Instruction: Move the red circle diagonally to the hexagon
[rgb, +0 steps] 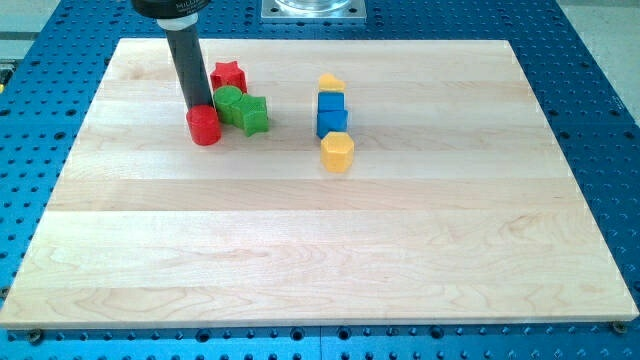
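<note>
The red circle (204, 126) sits at the upper left of the wooden board (320, 260). My tip (199, 106) stands at the circle's top edge, touching or nearly touching it. A green circle (228, 100) and a green star (252, 115) lie just to the red circle's right. A red star (229, 76) lies above them. Near the view's centre, a yellow hexagon-like block (337, 152) lies below two blue blocks (332, 117), with a small yellow block (331, 84) on the far side of the blue blocks.
The board lies on a blue perforated table (600, 120). The arm's metal base plate (313, 9) sits at the view's top centre.
</note>
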